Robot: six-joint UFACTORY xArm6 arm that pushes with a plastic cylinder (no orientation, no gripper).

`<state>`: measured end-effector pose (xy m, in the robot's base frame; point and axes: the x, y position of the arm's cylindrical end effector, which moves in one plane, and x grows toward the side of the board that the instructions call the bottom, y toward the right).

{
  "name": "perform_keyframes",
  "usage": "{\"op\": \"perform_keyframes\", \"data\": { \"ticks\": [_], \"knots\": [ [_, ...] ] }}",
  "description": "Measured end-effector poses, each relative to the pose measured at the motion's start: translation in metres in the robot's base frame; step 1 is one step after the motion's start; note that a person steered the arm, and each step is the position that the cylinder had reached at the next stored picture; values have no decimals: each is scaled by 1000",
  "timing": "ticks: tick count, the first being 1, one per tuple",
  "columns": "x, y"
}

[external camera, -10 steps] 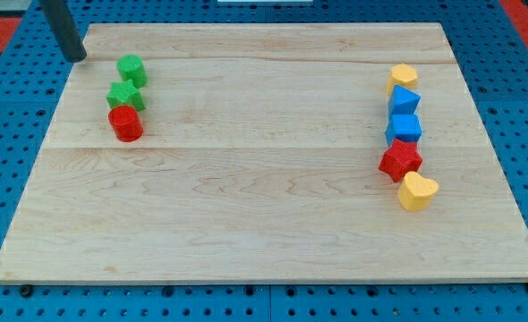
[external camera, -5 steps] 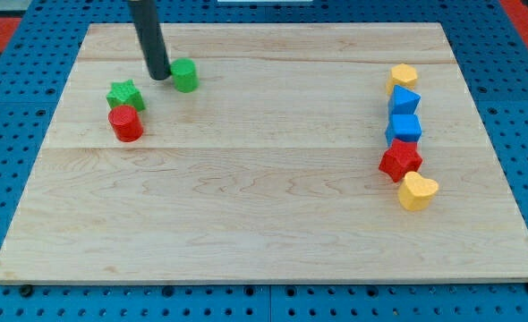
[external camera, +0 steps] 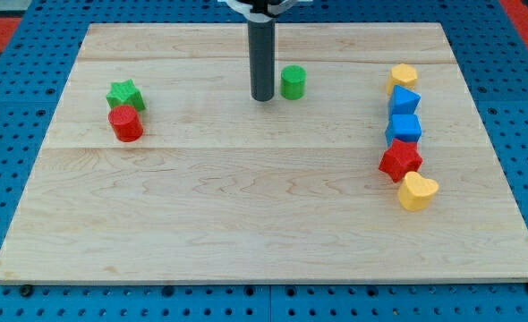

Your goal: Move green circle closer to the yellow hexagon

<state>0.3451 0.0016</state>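
Tool is a bare dark rod, no jaws, so nothing grasped or clenched; my tip sits on the bench in the upper middle, just to the view's left of the green circle, small gap between them, cannot tell if they touch. Green circle lies upper centre, well apart from the yellow hexagon, which is at the view's upper right, roughly level with it. Below the yellow hexagon a column runs down the view's right: blue block, shape unclear, then blue cube, red star, yellow heart, each touching or just beside the next. At the view's left, green star with red circle touching just below it, both well apart from the tip. Bench is light wood on a blue pegboard.
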Motion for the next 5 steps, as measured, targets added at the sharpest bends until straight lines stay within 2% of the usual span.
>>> {"op": "perform_keyframes", "data": {
  "ticks": [1, 3, 5],
  "knots": [
    [-19, 29],
    [-23, 79],
    [-48, 125]
  ]
}}
